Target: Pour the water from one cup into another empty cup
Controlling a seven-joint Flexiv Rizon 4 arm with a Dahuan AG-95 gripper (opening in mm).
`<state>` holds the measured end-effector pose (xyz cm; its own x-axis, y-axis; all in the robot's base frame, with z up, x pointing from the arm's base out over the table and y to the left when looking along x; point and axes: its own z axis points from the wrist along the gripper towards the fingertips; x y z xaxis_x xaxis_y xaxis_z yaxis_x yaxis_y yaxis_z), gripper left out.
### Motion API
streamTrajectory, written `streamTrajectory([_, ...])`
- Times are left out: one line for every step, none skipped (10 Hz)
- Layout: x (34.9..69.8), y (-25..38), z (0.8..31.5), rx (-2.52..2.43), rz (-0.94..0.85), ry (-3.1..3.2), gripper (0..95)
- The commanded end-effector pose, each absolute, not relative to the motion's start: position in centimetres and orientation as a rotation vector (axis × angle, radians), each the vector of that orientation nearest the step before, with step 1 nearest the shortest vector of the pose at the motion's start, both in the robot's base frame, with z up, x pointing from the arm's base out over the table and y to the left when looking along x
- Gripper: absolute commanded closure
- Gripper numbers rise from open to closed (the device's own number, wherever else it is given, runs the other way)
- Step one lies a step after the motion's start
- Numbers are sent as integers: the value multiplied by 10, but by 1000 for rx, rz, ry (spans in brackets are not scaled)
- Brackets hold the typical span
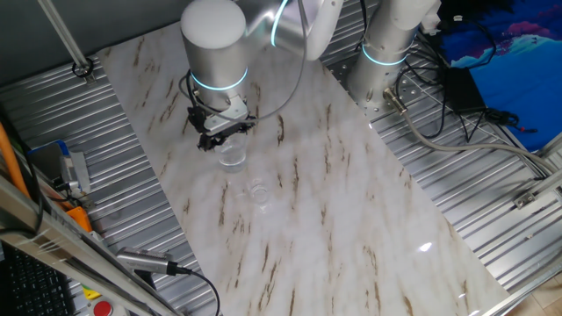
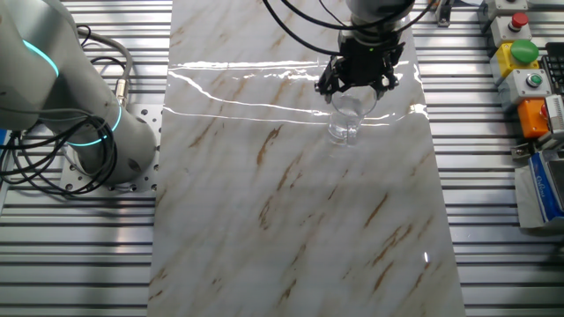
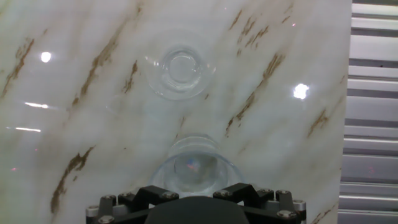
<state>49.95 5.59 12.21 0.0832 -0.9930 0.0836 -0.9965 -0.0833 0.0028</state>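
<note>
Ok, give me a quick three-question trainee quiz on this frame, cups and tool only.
1. True or false: the larger tumbler and the smaller cup are both upright.
2. Multiple choice: the tool is right over A) the larger tumbler, B) the smaller cup, C) a bare patch of the marble tabletop.
3. Short answer: do the two cups touch each other?

Key: 1 true. 2 A. 3 no, they stand apart, with marble showing between them.
</note>
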Motion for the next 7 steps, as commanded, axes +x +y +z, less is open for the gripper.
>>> streamTrajectory([499,56,122,2279,86,-2075,950])
streamTrajectory([499,56,122,2280,80,-2077,950])
streamTrajectory([499,56,122,2270,76,-2096,950])
streamTrajectory([499,56,122,2260,68,-2113,950])
streamTrajectory([499,56,122,2260,101,-2116,950])
streamTrajectory([499,56,122,2225,103,-2151,950])
streamTrajectory([499,56,122,2210,118,-2150,950])
